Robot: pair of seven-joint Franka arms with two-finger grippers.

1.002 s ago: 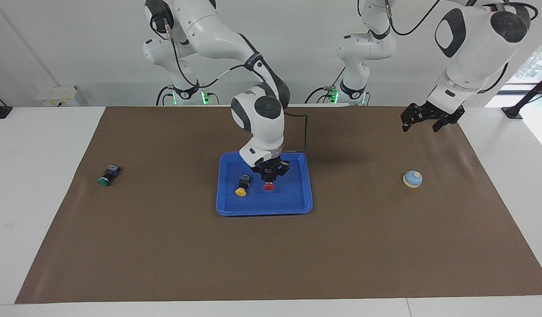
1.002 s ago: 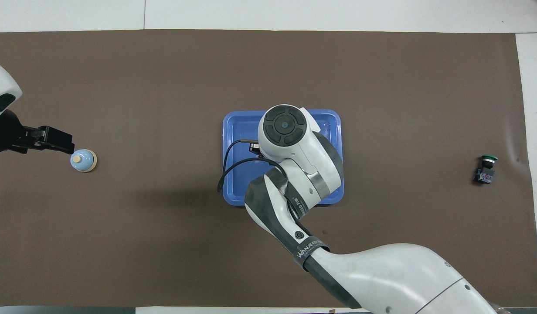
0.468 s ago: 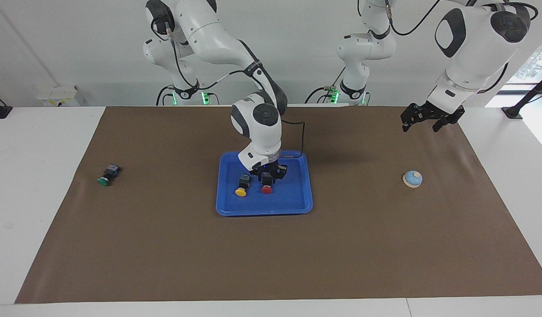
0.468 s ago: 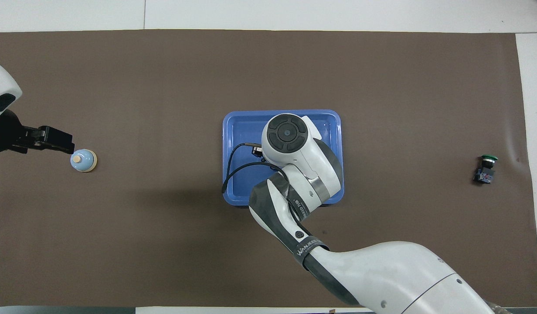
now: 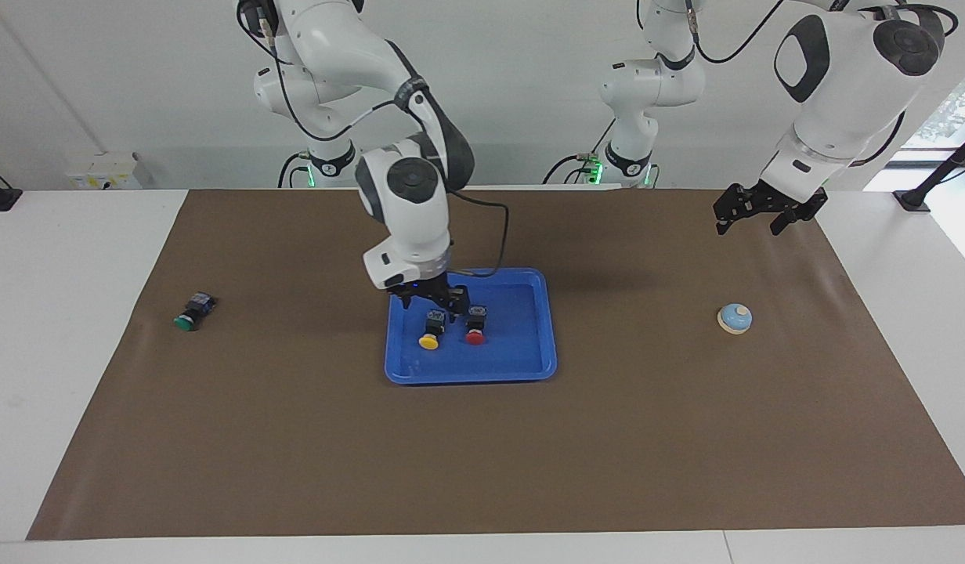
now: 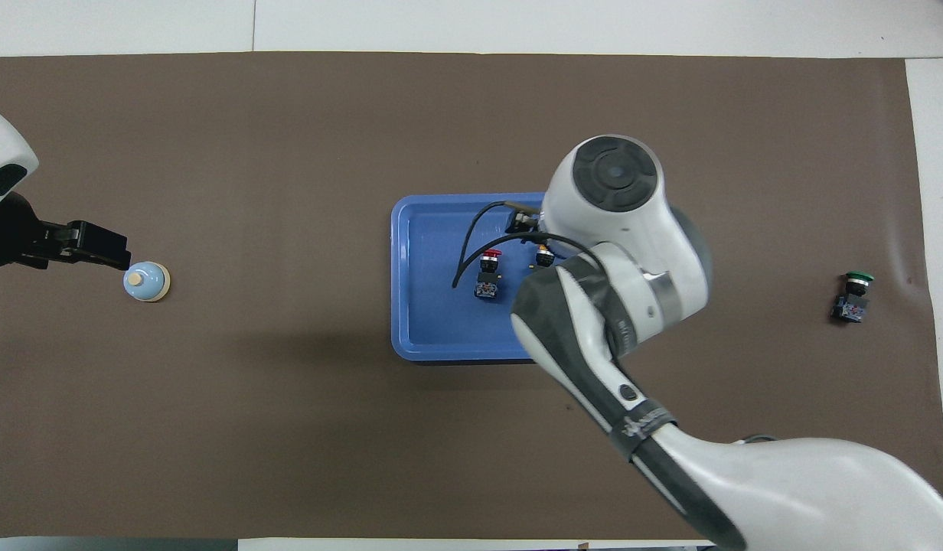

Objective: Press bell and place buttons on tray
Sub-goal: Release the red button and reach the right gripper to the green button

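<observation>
With red button (image 5: 475,336) and yellow button (image 5: 429,341) lying in the tray (image 5: 529,364), right gripper (image 5: 434,298) hangs above it, jaws wide and empty, so next comes the green button (image 5: 186,321) near the right arm's bench end; left gripper (image 5: 753,213) waits wide, bell (image 5: 735,318) apart

Three buttons (image 5: 429,330), one bell (image 5: 735,318), one tray (image 5: 522,360), two arms (image 5: 404,204)

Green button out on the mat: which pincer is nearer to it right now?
Right. The right pincer is over the tray, partway toward the green button; the left pincer waits at the left arm's end, near the bell.
</observation>
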